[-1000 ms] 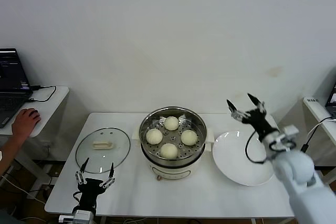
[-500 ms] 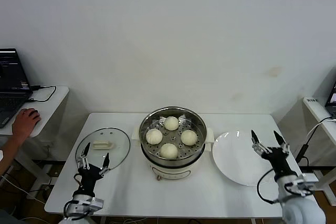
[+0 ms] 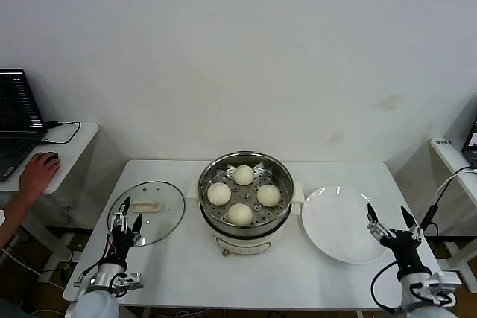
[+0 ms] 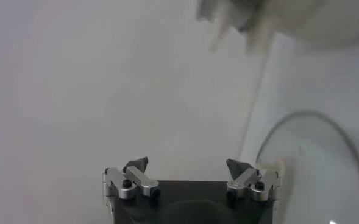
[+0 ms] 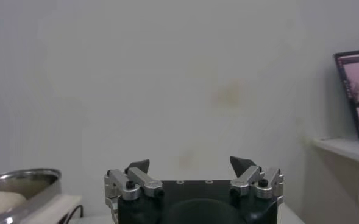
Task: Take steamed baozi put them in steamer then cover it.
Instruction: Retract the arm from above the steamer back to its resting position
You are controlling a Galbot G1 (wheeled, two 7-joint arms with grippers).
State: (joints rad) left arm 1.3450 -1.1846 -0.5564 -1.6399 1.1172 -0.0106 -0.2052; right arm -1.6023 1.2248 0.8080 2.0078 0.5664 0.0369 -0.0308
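Observation:
The shiny steel steamer (image 3: 212,182) stands mid-table with several cream-white baozi (image 3: 239,214) on its perforated tray. The round glass lid (image 3: 168,217) with a cream handle lies flat on the table to the steamer's left. My left gripper (image 3: 124,216) is open and empty, well above the table's front left, over the lid's near edge; the lid's rim (image 4: 344,140) shows in the left wrist view beside the gripper (image 4: 187,164). My right gripper (image 3: 392,220) is open and empty, well above the table at the front right beside the plate. The right wrist view shows that gripper (image 5: 191,164) and the steamer's edge (image 5: 27,182).
An empty flat white plate (image 3: 328,225) lies right of the steamer. A side table at the far left holds a laptop (image 3: 11,117), and a person's hand (image 3: 39,171) rests on a mouse there. Another desk edge (image 3: 451,156) stands at the far right.
My right arm has come down from above the plate to above the table's front right. My left gripper has moved a little further towards the lid's near edge. Both stay open.

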